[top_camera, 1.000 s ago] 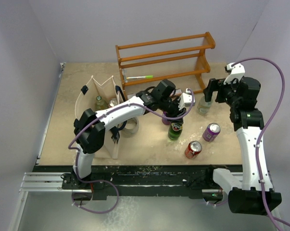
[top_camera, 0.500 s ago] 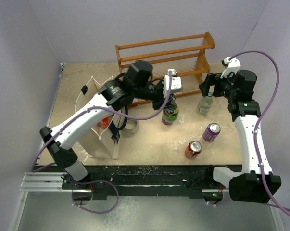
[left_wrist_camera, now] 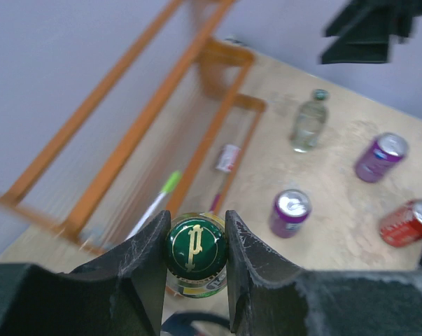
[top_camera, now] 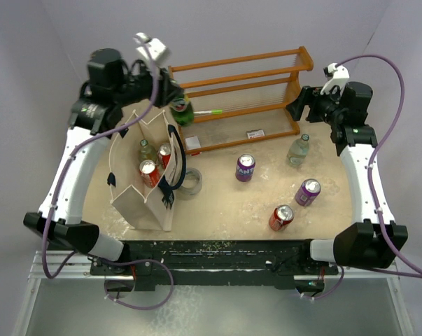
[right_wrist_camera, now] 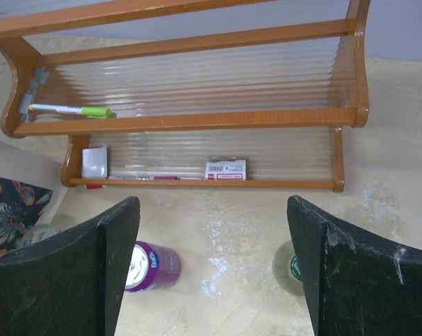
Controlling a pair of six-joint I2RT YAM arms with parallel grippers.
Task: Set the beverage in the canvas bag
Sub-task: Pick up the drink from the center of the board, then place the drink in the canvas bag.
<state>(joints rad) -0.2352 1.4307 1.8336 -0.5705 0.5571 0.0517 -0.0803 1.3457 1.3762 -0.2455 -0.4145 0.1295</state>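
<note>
Top cam: left gripper (top_camera: 176,105) is up high, clamped on the green bottle (top_camera: 181,112), which hangs by the far right corner of the bag (top_camera: 135,204). I'd bring it left and nearer over the open mouth, then lower it into a gap beside the cans (top_camera: 149,170) inside. Left wrist cam: fingers (left_wrist_camera: 142,262) pinch it just under the cap (left_wrist_camera: 194,245), so go down slow and keep it upright. Right wrist cam: right gripper (right_wrist_camera: 212,208) spread wide on nothing, near the rack (right_wrist_camera: 197,120).
</note>
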